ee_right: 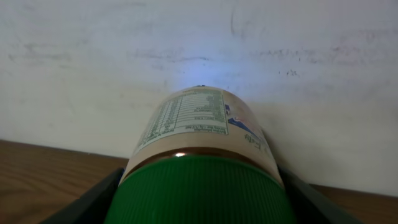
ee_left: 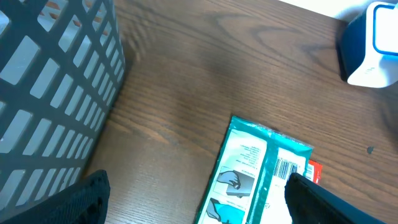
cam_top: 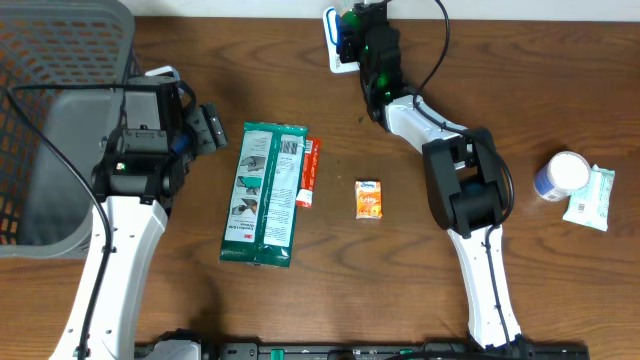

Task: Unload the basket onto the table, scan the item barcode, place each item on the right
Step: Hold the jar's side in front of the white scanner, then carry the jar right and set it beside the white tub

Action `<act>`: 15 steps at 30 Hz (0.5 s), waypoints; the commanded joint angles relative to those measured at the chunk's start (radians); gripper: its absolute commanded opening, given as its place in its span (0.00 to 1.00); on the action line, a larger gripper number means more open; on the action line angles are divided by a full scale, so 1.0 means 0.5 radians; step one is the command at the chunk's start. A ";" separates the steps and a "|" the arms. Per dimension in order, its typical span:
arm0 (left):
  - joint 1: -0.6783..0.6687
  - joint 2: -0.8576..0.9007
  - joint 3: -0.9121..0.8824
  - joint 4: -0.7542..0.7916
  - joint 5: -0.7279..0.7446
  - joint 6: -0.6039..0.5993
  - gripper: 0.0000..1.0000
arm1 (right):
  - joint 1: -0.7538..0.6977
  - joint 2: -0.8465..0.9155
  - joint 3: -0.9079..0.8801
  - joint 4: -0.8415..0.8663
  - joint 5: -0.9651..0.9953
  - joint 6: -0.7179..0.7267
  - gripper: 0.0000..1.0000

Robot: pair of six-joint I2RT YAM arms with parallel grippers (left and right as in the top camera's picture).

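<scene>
right claw (cam_top: 358,38): holds a tan round bottle with a green plastic lid (ee_right: 202,124) | left claw (cam_top: 210,128): wide open, empty, near a long teal packet (cam_top: 262,195)

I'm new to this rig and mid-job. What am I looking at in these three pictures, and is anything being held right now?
The machine is two white robot arms at a wooden table: a left arm and a right arm, each ending in a two-finger gripper. One picture looks straight down from above. The other two come from a camera on each wrist.

The right gripper holds a green-capped bottle at what looks like the white-and-blue scanner on the table's far edge. The left gripper is open and empty, beside the grey basket.

On the table lie a green pack with a slim red item alongside it, and a small orange packet. Further right are a white tub and a pale wipes pack.
</scene>
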 commanded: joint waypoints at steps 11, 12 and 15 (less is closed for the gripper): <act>0.005 -0.014 -0.002 0.002 -0.025 -0.011 0.86 | 0.038 -0.021 0.013 0.336 0.018 0.025 0.01; 0.005 -0.014 -0.002 0.002 -0.025 -0.011 0.86 | 0.038 -0.031 0.013 0.361 0.017 0.043 0.01; 0.005 -0.014 -0.002 0.002 -0.025 -0.011 0.86 | 0.037 -0.117 0.013 0.334 -0.070 0.119 0.01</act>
